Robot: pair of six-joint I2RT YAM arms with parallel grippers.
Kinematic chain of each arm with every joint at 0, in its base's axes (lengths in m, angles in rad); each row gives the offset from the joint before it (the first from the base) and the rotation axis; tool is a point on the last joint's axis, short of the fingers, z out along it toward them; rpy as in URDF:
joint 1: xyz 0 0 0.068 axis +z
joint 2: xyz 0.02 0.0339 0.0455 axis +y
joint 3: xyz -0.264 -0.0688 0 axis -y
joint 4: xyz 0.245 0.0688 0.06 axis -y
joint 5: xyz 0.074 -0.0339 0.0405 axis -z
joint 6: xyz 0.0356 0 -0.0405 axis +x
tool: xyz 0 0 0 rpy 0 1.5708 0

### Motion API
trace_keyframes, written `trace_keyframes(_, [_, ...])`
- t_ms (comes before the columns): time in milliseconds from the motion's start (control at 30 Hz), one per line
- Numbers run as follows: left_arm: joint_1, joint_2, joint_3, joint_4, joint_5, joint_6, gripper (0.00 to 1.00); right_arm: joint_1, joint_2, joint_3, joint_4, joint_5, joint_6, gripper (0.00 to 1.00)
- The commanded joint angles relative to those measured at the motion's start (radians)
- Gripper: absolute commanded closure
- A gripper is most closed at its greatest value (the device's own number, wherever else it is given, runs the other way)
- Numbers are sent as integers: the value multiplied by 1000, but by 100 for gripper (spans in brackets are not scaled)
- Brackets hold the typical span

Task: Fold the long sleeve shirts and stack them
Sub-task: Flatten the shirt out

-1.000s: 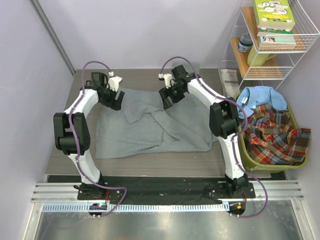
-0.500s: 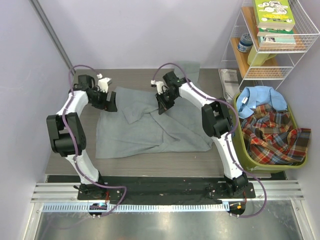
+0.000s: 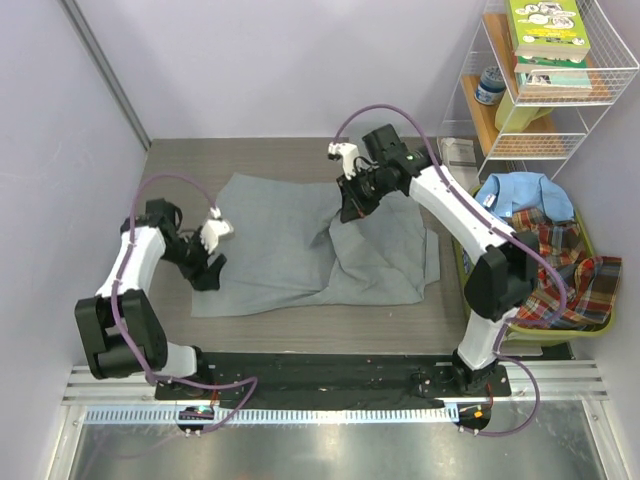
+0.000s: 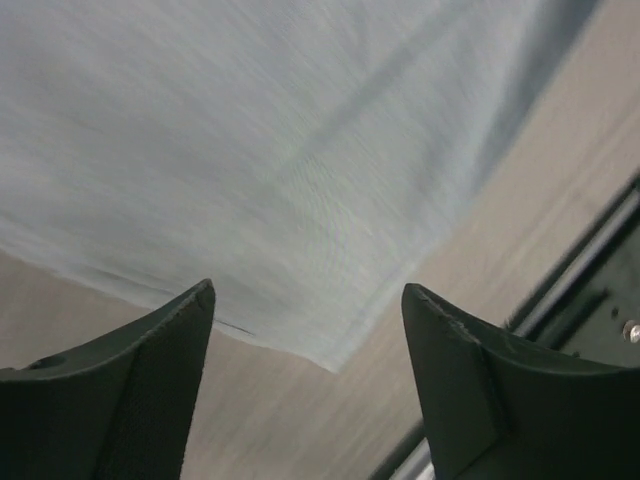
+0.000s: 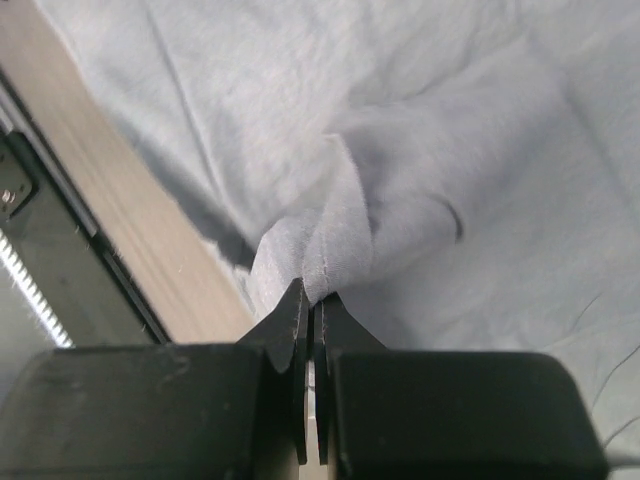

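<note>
**Grey shirt and end effectors, overhead and wrist views.** The grey shirt (image 3: 290, 250) lies spread on the bench (image 3: 180, 165). It is plain and muted. Its left part is flat and smooth, and its right part is doubled into a thicker, creased layer.

The right end effector (image 3: 352, 207) stands over the shirt's far middle, clamped on a raised ridge of the cloth. The left end effector (image 3: 207, 270) sits at the shirt's near-left corner, spread wide with nothing between its jaws.

To the right of the grey shirt, a green bin (image 3: 550, 335) holds a light blue shirt (image 3: 520, 198) and a plaid shirt (image 3: 545, 265), loosely heaped.

Only the right wrist view shows the grip itself: a seamed fold gathered to a peak between the fingertips (image 5: 285, 322). The left wrist view, which is blurred, shows the hem corner beyond the open fingers (image 4: 150, 400). They do not touch the cloth.
</note>
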Motion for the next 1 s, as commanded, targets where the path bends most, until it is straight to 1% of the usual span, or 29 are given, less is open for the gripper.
trace_keyframes(0, [2,-91,-175,-79,-134,262,28,-4,-113,-105,-62,-17,-27,99])
trace_keyframes(133, [2,-157,-274,-75,-196,354,35,-6,-238,-235,-102,-58,-55,99])
trace_keyframes(167, [2,-181,-288,-77,-204,371,39,-6,-290,-260,-108,-64,-61,99])
trace_keyframes(233, [2,-204,-337,-60,-238,403,39,-6,-337,-323,-139,-87,-90,99])
trace_keyframes(300, [4,-236,-384,-13,-262,410,40,-6,-396,-361,-185,-147,-132,99])
trace_keyframes(333, [2,-244,-397,-2,-265,419,40,-6,-415,-395,-207,-174,-188,99])
trace_keyframes(367, [2,-250,-412,10,-265,420,41,-4,-453,-413,-231,-238,-216,99])
trace_keyframes(400, [2,-255,-415,24,-264,419,41,-4,-469,-429,-290,-274,-243,99])
trace_keyframes(433, [1,-253,-418,29,-259,417,41,-4,-481,-461,-329,-306,-321,99])
trace_keyframes(467, [1,-246,-415,32,-259,408,41,-4,-508,-482,-390,-364,-354,99])
trace_keyframes(500, [2,-240,-412,40,-259,397,41,-3,-521,-533,-420,-383,-394,99])
trace_keyframes(533, [1,-229,-399,40,-258,390,41,5,-539,-541,-418,-392,-421,99])
trace_keyframes(567, [1,-220,-389,37,-255,378,40,9,-570,-545,-423,-362,-429,99])
trace_keyframes(600, [1,-203,-380,30,-251,370,38,20,-576,-558,-423,-354,-441,99])
trace_keyframes(667, [1,-192,-360,24,-238,357,37,44,-581,-565,-414,-337,-443,98])
trace_keyframes(700, [1,-184,-356,20,-232,359,37,84,-572,-561,-423,-340,-451,97])
trace_keyframes(767, [2,-183,-355,17,-219,360,37,123,-565,-558,-431,-351,-457,95])
trace_keyframes(867, [1,-194,-375,35,-221,362,38,173,-558,-548,-444,-424,-458,92])
trace_keyframes(900, [1,-195,-381,43,-225,362,38,189,-546,-539,-451,-490,-462,91])
trace_keyframes(967, [1,-197,-386,52,-230,356,38,229,-529,-535,-452,-550,-460,89])
